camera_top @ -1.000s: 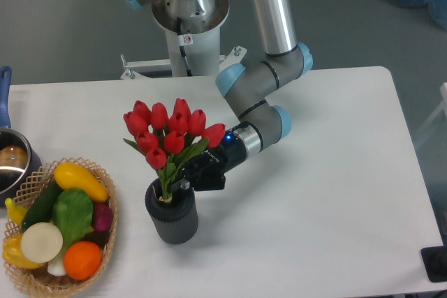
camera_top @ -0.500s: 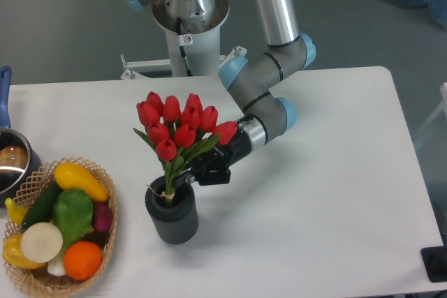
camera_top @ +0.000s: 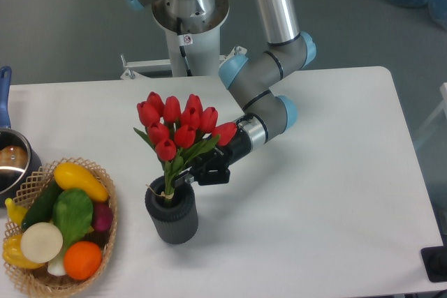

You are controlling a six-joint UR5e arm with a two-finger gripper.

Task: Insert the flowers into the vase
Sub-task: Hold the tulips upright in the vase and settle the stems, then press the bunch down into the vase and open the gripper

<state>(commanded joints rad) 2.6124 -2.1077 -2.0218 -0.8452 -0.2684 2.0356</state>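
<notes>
Fixed camera view: the red tulip bunch [camera_top: 179, 128] stands with its stem ends inside the mouth of the dark ribbed vase [camera_top: 172, 217], which sits on the white table [camera_top: 328, 193] just right of the wicker basket [camera_top: 105, 193] of fruit and vegetables. The gripper [camera_top: 190, 175] is pinched on the green stems just above the vase rim. A metal pot [camera_top: 10, 162] with a blue handle lies at the left edge.

Wicker basket [camera_top: 105, 242] crowds the vase's [camera_top: 172, 222] left.
</notes>
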